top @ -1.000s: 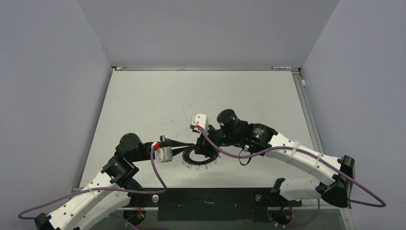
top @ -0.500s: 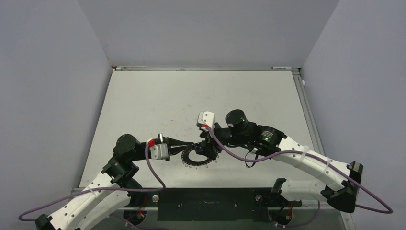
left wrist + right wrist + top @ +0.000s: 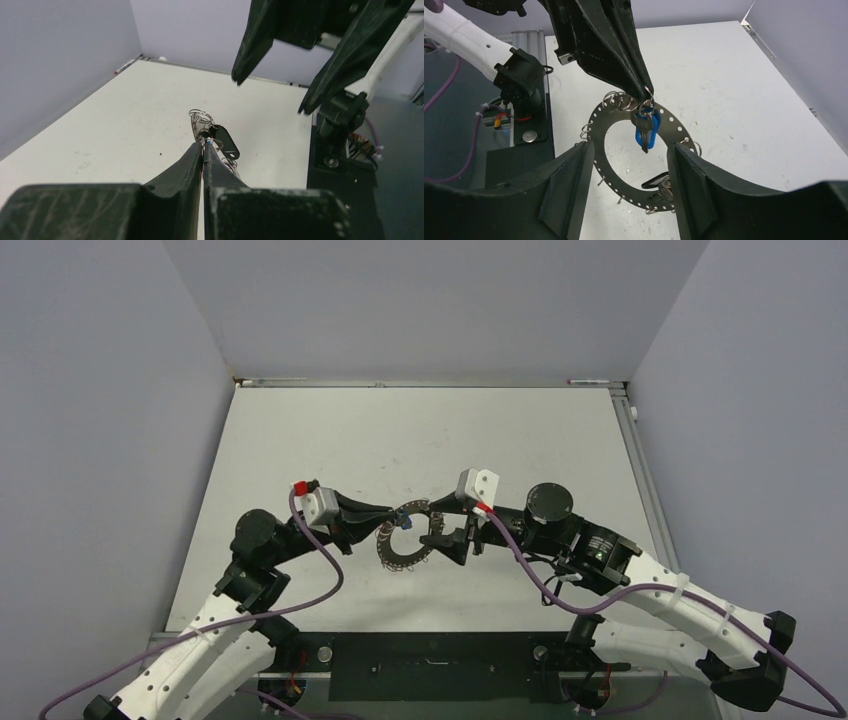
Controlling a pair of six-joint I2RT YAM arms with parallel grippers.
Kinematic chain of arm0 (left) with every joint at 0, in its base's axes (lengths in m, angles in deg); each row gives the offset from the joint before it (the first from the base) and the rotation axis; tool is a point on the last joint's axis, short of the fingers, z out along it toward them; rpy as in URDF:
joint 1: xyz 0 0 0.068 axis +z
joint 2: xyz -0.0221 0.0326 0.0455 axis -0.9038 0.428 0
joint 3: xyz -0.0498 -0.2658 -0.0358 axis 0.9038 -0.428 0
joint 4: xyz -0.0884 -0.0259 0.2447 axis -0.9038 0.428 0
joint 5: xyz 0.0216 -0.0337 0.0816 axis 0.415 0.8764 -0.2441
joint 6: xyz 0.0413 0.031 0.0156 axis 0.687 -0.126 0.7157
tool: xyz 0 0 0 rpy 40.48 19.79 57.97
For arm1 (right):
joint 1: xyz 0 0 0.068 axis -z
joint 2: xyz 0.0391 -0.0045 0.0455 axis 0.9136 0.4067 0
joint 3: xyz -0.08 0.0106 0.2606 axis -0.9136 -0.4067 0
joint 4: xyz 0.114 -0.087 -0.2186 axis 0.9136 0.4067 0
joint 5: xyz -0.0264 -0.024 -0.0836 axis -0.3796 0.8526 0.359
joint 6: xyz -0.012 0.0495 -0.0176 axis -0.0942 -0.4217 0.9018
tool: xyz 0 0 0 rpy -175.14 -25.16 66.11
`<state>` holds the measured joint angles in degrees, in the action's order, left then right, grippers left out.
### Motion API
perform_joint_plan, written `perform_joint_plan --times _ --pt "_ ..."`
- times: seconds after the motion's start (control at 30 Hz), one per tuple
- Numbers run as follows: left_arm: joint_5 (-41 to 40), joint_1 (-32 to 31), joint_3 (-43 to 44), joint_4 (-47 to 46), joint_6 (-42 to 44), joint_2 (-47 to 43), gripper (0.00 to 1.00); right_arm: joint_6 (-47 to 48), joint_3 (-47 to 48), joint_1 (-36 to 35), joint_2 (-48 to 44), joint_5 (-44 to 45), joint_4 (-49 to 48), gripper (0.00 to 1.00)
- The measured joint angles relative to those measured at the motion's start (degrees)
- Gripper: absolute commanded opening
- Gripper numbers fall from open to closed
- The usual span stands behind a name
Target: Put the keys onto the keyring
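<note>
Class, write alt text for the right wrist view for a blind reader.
The left gripper, shut, pinches a wire loop on the grey keyring, where a blue-headed key hangs. The right gripper, open, flanks the ring from below; a black-headed key sits at its lower edge.

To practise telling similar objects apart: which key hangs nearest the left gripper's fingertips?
The blue-headed key, dangling just under the left gripper; the black-headed key hangs low on the keyring, farther away.

You are seeing no readable text: nothing on the keyring or the blue key hanging at its rim is resolving into letters.
</note>
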<state>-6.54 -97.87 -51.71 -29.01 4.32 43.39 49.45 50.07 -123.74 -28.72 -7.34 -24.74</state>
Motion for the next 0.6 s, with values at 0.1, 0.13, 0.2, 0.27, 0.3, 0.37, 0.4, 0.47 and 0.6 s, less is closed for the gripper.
perform_joint_plan --times 0.1,0.13,0.2,0.27,0.3,0.37,0.4,0.47,0.6 --pt "1.3 1.9 -0.2 -6.0 -7.1 0.3 0.0 -1.6 -2.3 0.0 0.8 0.5 -3.6 0.46" --pt "1.9 2.3 -0.4 -8.5 -9.2 0.4 0.0 -2.1 -2.9 0.0 1.4 0.5 -4.8 0.43" --pt "2.8 2.9 -0.9 -13.0 -12.7 0.4 0.0 -3.1 -3.9 0.0 2.5 0.4 -7.5 0.41" --pt "4.0 3.1 -1.3 -16.6 -15.3 0.4 0.0 -4.2 -4.8 0.0 3.5 0.1 -10.1 0.41" --pt "4.4 3.3 -1.4 -18.0 -16.4 0.5 0.0 -4.8 -5.1 0.0 3.8 -0.3 -11.6 0.41" --pt "5.1 3.5 -1.6 -19.7 -18.0 0.5 0.0 -5.4 -5.4 0.0 4.3 -0.9 -13.7 0.41" --pt "5.4 3.6 -1.6 -20.2 -18.4 0.6 0.0 -5.7 -5.4 0.0 4.6 -1.2 -14.7 0.41" --pt "5.5 3.7 -1.6 -20.5 -19.1 0.7 0.0 -6.0 -5.4 0.0 5.0 -2.0 -16.3 0.41" --pt "5.6 3.9 -1.7 -20.7 -19.6 0.8 0.0 -6.2 -5.5 0.0 4.9 -3.3 -18.9 0.43"
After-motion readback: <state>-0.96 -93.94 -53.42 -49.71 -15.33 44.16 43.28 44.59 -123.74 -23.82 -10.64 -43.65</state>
